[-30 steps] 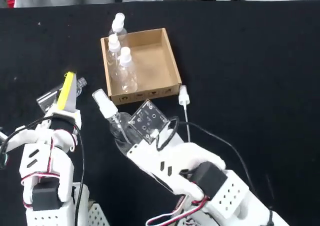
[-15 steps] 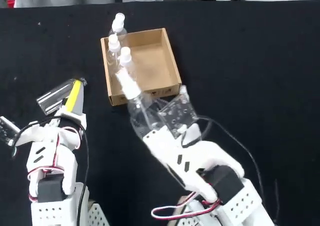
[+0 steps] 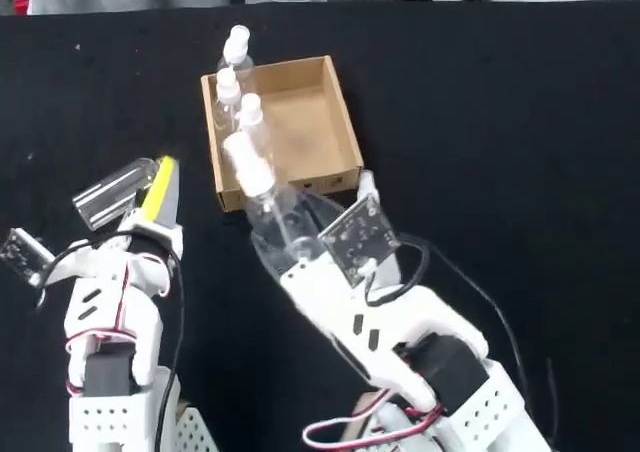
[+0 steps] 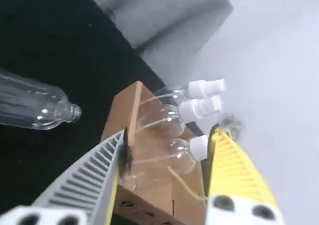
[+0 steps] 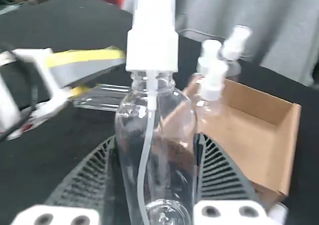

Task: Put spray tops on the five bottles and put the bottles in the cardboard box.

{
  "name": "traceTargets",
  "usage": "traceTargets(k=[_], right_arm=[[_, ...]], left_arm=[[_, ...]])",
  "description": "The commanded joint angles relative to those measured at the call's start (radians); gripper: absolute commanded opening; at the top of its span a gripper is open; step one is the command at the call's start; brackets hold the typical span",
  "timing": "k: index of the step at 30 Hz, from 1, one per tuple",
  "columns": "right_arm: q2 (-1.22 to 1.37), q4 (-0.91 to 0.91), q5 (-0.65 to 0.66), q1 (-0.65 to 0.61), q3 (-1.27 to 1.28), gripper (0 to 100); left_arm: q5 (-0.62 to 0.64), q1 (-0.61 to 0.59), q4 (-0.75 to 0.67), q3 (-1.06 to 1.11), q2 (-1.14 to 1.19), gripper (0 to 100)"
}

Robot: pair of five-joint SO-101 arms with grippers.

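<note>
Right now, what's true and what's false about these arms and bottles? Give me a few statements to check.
1. The right gripper is shut on a bottle with a spray top. True.
2. The cardboard box holds five bottles. False: three topped bottles are in it.
3. The left gripper grips a bottle. False: it is open and empty.
4. A topless bottle lies on the table near the left gripper. True.

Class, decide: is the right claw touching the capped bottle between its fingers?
Touching. Right wrist view: the right claw presses both sides of the bottle.
</note>
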Motion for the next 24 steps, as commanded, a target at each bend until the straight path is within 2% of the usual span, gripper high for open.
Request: traceTargets(k=[1,6,10,17,24], right_arm=[[-0.027,-0.029,0.008,-0.072,-0.001,10.0],[-0.030,-0.031,0.014,-0.138,0.044,10.0],[-0.024,-0.029,0.014,-0.141,0.051,10.0],[-0.021,-0.023,0.014,-0.140,0.053,10.0],[-0.021,-0.023,0.014,-0.140,0.071,10.0]], left_arm=[[-0.017,0.039,-0.080,-0.013,-0.009,25],[-0.104,0.110,-0.083,-0.019,-0.009,25],[-0.158,0.162,-0.081,-0.024,-0.011,25],[-0.190,0.171,-0.078,-0.074,-0.009,24],[-0.215,0.232,-0.078,-0.082,-0.011,24]])
